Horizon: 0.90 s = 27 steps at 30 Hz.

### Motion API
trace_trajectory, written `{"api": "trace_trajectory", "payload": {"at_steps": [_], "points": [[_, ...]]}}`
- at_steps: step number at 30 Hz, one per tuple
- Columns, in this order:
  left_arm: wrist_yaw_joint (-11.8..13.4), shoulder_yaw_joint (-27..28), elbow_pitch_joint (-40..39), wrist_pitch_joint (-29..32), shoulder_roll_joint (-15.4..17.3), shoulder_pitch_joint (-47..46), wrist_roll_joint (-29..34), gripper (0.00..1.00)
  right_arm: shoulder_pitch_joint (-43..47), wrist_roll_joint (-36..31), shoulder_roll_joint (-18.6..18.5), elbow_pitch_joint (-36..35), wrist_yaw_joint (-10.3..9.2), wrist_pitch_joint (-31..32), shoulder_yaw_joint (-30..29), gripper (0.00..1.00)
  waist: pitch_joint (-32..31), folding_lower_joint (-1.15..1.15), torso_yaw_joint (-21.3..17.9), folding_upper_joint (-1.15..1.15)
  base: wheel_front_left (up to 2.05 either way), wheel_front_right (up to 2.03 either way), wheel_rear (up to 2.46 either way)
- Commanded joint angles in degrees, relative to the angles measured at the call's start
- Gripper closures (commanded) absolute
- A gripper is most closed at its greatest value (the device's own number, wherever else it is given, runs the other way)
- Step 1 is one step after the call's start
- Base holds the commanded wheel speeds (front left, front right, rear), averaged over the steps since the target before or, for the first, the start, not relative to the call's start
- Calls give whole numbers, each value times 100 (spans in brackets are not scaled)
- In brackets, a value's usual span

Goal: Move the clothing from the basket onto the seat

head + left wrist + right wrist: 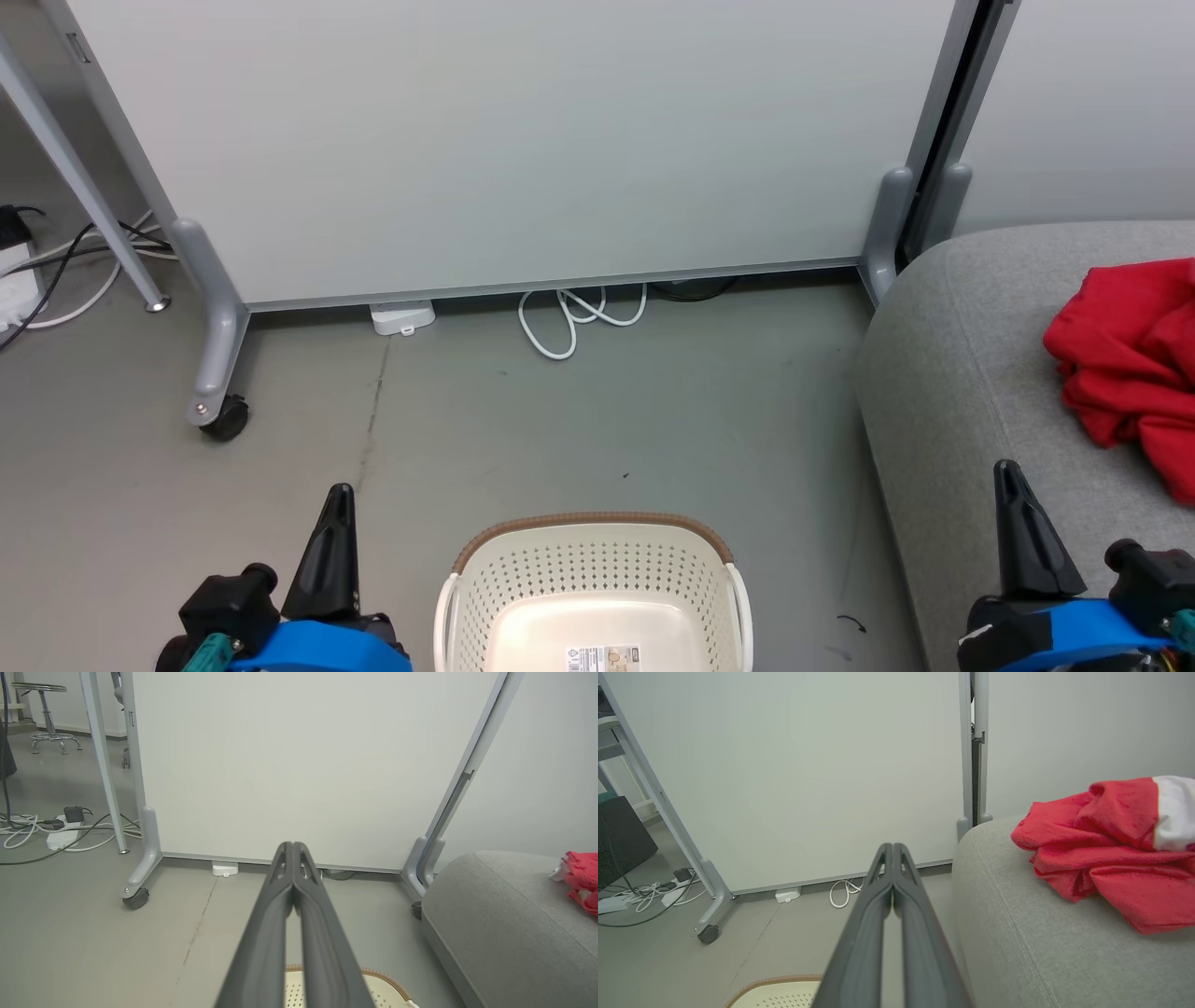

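The red clothing lies bunched on the grey seat at the right; a white stripe shows on it in the right wrist view, and its edge shows at the far right of the left wrist view. The cream basket stands on the floor at the bottom centre, holding just a paper label. My left gripper is shut beside the basket's left side with nothing in it. My right gripper is shut over the seat's front, short of the clothing. Both fingertip pairs touch.
A pale grey wheeled partition panel stands behind the basket, with a caster at its left foot. White cable loops lie under it. More cables and a power strip sit at the far left. Grey floor lies between basket and panel.
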Motion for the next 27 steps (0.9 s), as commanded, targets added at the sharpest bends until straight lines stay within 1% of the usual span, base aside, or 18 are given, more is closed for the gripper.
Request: {"api": "trace_trajectory", "payload": {"at_steps": [1,14,27], "points": [[-9,80,-94,59,10,-161,-292,100,-122,315,-22,-71,0,69,-19,100,2,0,-5,0,0,0,0],[-27,246,-142,387,-5,-244,-1623,100,-196,1723,-28,-50,0,380,17,100,13,0,-39,0,0,0,0],[-44,396,-169,677,-18,-321,-2764,100,-288,2921,-35,-1,1,672,22,100,24,0,-72,0,0,0,0]]}}
